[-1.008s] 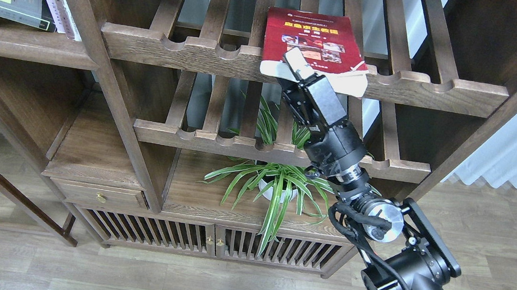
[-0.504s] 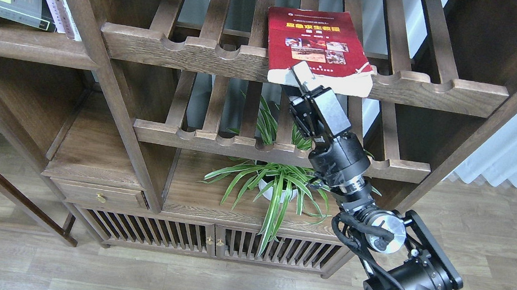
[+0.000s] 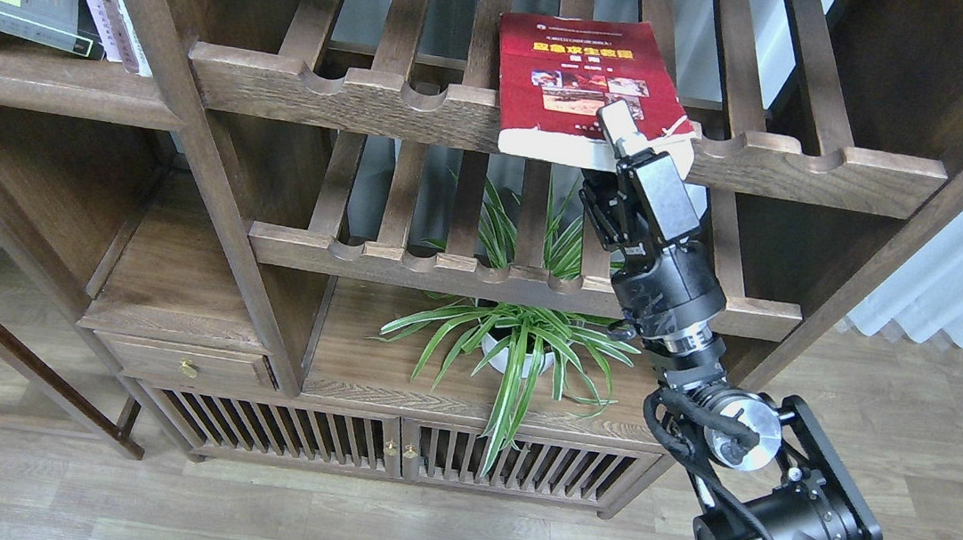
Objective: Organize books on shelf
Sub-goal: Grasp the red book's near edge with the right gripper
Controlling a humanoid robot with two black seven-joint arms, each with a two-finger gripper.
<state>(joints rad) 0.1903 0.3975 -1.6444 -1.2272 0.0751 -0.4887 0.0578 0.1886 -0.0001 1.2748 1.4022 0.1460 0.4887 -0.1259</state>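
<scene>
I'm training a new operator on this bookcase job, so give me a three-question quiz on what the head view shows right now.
1. True or false: the thick red paperback with the yellow title lies on the upper slatted wooden rack, its near edge hanging over the scalloped front rail.
2. Which arm's gripper is at that book's near edge? A) left B) right
3. Fill in: the green leafy potted plant stands ___ the lower slatted rack.

Key: 1 true. 2 B, the right gripper touches the overhanging edge; its grip state is unclear. 3 below.

Right arm (image 3: 669, 272) raised, extended up-left; jaws state unclear; left gripper partly seen at the left edge.
</scene>
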